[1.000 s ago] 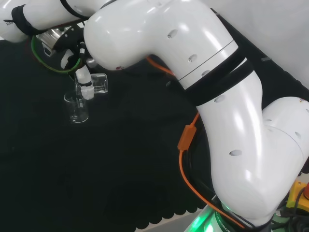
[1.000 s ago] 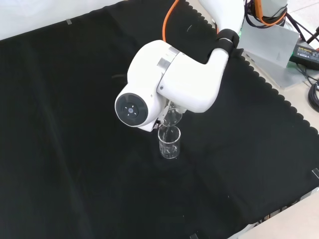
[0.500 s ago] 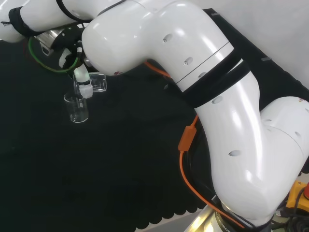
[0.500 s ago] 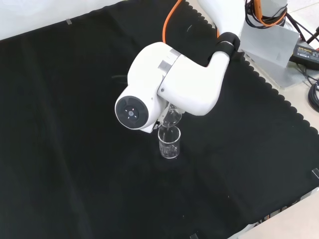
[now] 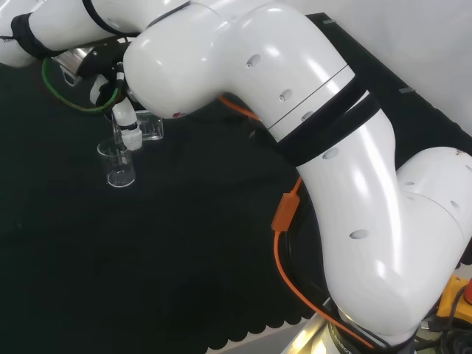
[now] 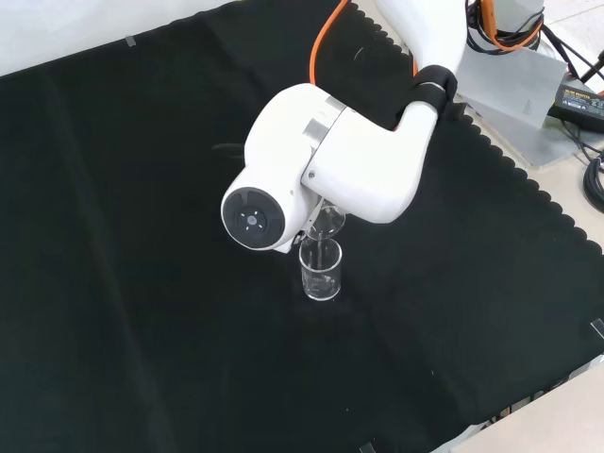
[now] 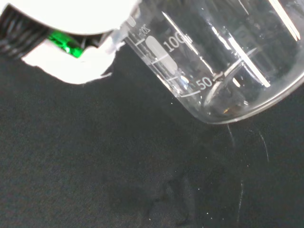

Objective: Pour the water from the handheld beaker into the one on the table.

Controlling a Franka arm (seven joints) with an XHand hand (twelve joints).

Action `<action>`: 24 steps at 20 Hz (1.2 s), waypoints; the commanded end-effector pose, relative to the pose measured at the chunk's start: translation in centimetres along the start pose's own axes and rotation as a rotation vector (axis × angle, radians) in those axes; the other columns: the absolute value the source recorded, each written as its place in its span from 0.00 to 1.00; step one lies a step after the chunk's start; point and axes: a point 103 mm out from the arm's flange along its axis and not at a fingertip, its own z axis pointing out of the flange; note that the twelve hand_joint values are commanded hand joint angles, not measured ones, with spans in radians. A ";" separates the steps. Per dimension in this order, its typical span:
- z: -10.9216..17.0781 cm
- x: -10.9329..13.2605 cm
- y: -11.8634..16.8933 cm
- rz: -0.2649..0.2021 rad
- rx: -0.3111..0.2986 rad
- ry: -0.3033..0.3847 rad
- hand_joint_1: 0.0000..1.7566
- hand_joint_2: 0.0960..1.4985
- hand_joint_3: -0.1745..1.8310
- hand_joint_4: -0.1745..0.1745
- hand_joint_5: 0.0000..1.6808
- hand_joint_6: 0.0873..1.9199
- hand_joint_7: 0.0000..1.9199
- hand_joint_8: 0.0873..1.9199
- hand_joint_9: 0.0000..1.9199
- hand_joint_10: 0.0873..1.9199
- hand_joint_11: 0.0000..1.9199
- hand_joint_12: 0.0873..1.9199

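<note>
A wide black cloth with a scalloped edge (image 6: 123,283) covers the bench. Over it reaches the large glossy white robot arm (image 5: 317,147), its thick links banded in black; an orange cable (image 5: 284,214) runs along it. In the front view, a big white link with a round grey cap (image 6: 253,219) stands in front of the hand.

In the head view, the black and white hand (image 5: 125,118) sits at the upper left of the picture, with a white finger (image 5: 127,122) reaching down across a clear glass beaker held tilted on its side (image 5: 150,127). The fingers close round this handheld beaker, so the hand is clamped on it. A loop of green cable (image 5: 63,92) hangs beside the wrist.

Just below and a little left of the tilted beaker in the head view stands a second clear glass beaker, upright on the cloth (image 5: 118,164). In the front view this standing beaker (image 6: 321,271) is near the middle of the cloth, below and to the right of the arm's capped link, with the lip of the handheld beaker (image 6: 326,223) just above its rim. Whether the two touch cannot be told.

In the wrist view, the handheld beaker (image 7: 223,57) appears close and large, tilted, with white measuring marks on its wall. A blurred white part of the hand (image 7: 71,28) shows beside it, against the black cloth (image 7: 95,180). How much water either beaker holds cannot be told.
</note>
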 end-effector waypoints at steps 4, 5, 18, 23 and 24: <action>-0.2 0.2 -0.3 0.000 0.004 -0.004 0.74 0.33 0.56 0.00 0.68 0.51 0.63 0.49 0.72 0.43 0.62 0.42; -0.2 0.2 -0.3 0.000 0.005 -0.005 0.74 0.33 0.56 0.00 0.68 0.51 0.63 0.49 0.72 0.43 0.62 0.42; -0.4 0.2 -0.4 0.001 0.013 -0.007 0.74 0.33 0.56 0.00 0.68 0.51 0.63 0.49 0.72 0.43 0.62 0.42; -0.5 0.3 -0.4 0.002 0.021 -0.013 0.74 0.33 0.56 0.00 0.68 0.51 0.63 0.49 0.72 0.43 0.62 0.42; -0.5 0.3 -0.4 0.005 0.026 -0.016 0.74 0.33 0.56 0.00 0.68 0.51 0.63 0.49 0.72 0.43 0.62 0.42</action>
